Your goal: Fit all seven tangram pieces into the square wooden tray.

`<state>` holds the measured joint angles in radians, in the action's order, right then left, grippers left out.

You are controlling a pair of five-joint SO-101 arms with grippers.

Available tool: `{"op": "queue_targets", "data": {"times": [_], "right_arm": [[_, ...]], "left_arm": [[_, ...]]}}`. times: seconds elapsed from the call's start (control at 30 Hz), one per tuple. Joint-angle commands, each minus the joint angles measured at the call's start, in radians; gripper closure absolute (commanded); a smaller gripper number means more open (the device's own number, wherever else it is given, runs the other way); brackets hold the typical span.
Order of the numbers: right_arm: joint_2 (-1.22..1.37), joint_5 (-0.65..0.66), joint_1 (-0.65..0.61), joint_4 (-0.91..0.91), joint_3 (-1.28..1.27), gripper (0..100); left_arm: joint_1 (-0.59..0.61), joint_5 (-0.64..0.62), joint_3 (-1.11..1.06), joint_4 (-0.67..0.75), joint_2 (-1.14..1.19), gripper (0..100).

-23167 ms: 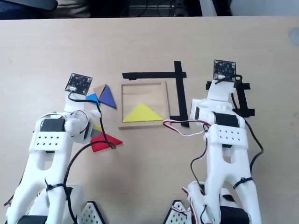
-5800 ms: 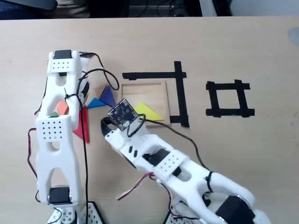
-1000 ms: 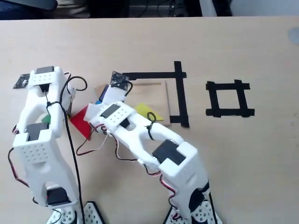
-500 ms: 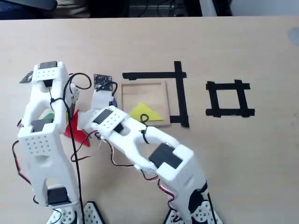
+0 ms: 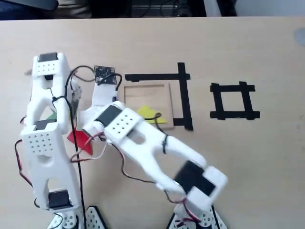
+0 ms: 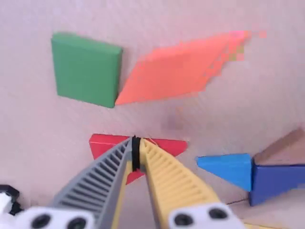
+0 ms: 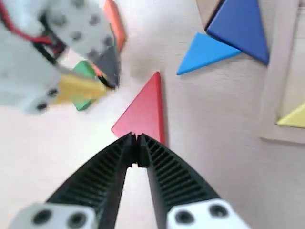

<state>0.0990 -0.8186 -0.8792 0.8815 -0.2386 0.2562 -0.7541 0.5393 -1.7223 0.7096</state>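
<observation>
High view: the square wooden tray (image 5: 170,101) sits mid-table, towards the far edge of the table (image 5: 248,162). Only the yellow triangle (image 5: 151,115) lies in it. The red triangle (image 5: 78,139) lies on the bare table on the tray's left-edge side. It is between the left arm (image 5: 45,143) and the right arm (image 5: 143,138), which crosses in front of the tray.

Left wrist view: the left gripper (image 6: 135,151) has its fingers pressed together with nothing between them, its tip over the red triangle. Beyond lie the green square (image 6: 86,69) and the orange parallelogram (image 6: 176,67), corner to corner. Off to one side is the light blue triangle (image 6: 226,168).

Right wrist view: the right gripper (image 7: 138,155) is also closed and empty, its tip at the red triangle's edge. I cannot tell whether it touches.

The red triangle looks like the piece in hand, though it is not yet gripped. Next, one gripper likely has to open, straddle the piece and carry it in beside the yellow triangle. The other arm should give way, since the two crowd one spot.
</observation>
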Motion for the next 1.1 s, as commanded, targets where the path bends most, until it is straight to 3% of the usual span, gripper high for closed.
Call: {"op": "queue_targets", "data": {"times": [0.0, 0.17, 0.27, 0.43, 0.57, 0.83, 0.93, 1.07], "right_arm": [[-0.163, 0.109, 0.063, 0.048, -0.053, 98.7], [-0.325, 0.376, 0.18, 0.084, -0.183, 98.7], [-0.417, 0.497, 0.278, 0.089, -0.289, 98.7], [-0.559, 0.624, 0.434, 0.089, -0.475, 98.5], [-0.638, 0.732, 0.476, 0.083, -0.587, 98.4], [-0.688, 0.773, 0.537, 0.055, -0.639, 98.4], [-0.688, 0.773, 0.577, -0.015, -0.691, 98.4], [-0.688, 0.775, 0.597, -0.094, -0.754, 98.3]], "left_arm": [[0.071, 0.169, 0.105, -0.02, -0.115, 97], [0.127, 0.446, 0.105, -0.04, -0.204, 97], [0.137, 0.598, -0.015, -0.038, -0.27, 97], [0.113, 0.667, -0.298, -0.037, -0.367, 97], [0.082, 0.752, -0.424, -0.035, -0.537, 97], [0.071, 0.761, -0.693, -0.005, -0.987, 97], [0.07, 0.83, -0.863, 0.029, -1.08, 97], [0.073, 0.902, -1.132, 0.238, -1.134, 97]]}}
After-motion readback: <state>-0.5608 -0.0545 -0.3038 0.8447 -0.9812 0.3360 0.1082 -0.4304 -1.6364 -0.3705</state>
